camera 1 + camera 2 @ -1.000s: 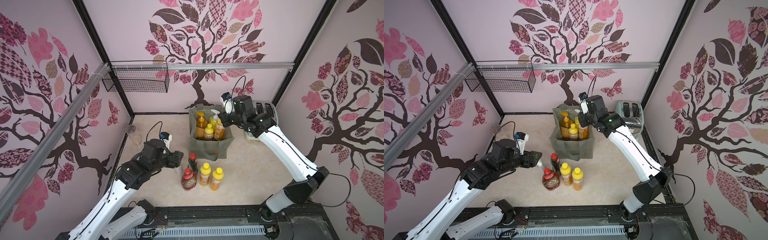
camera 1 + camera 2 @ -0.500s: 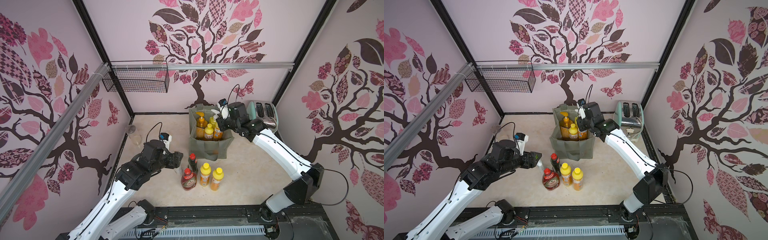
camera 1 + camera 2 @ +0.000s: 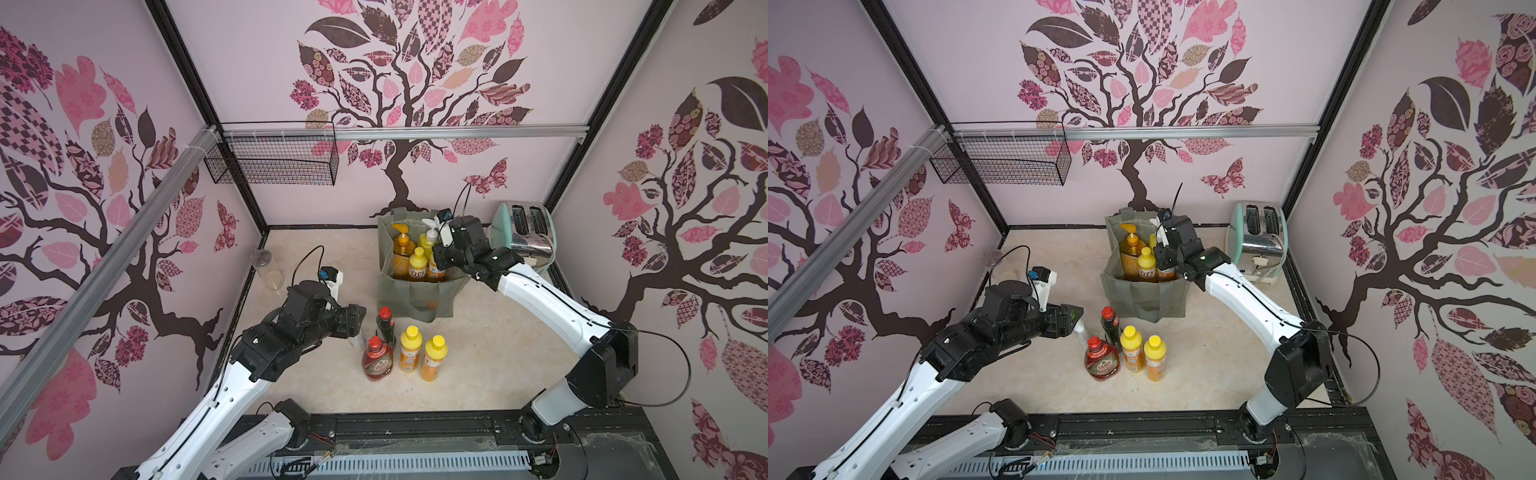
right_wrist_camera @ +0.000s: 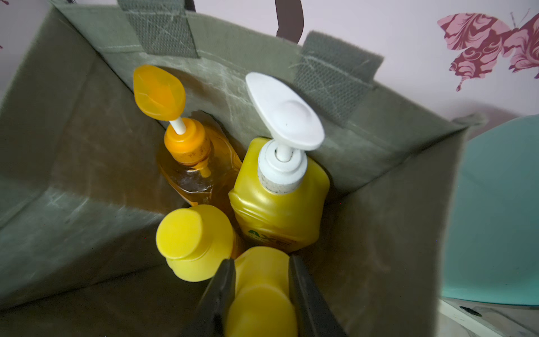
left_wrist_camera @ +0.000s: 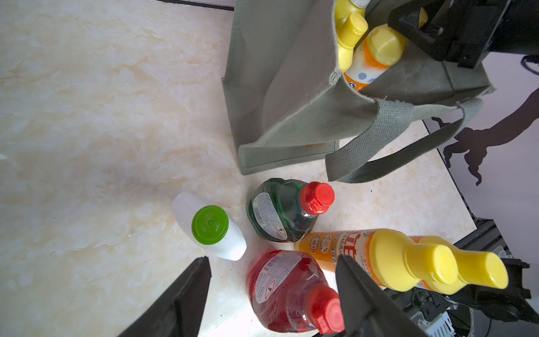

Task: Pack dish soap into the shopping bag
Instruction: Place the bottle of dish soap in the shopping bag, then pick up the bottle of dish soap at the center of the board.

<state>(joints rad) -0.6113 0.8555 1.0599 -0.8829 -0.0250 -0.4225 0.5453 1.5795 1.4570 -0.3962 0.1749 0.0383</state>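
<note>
The grey-green shopping bag [image 3: 415, 293] [image 3: 1142, 297] stands open at the back of the table. Inside it are an orange pump bottle [image 4: 189, 163], a yellow AXE pump bottle [image 4: 280, 198] and a small yellow-capped bottle [image 4: 192, 242]. My right gripper [image 4: 261, 280] [image 3: 440, 257] reaches into the bag, shut on another small yellow-capped orange bottle [image 4: 262, 294]. My left gripper [image 5: 271, 259] [image 3: 357, 320] hangs open over the group in front: red Fairy bottle [image 5: 285, 291], dark red-capped bottle [image 5: 280, 213], white green-capped bottle [image 5: 210, 227] and two orange yellow-capped bottles [image 3: 410, 349] [image 3: 433, 358].
A mint and chrome toaster [image 3: 525, 232] stands right of the bag, close to my right arm. A clear glass jar [image 3: 268, 270] sits by the left wall. A black wire basket [image 3: 274, 160] hangs on the rail at the back left.
My right gripper has moved left and down into the bag with its yellow-capped bottle. The left arm has stayed still.
</note>
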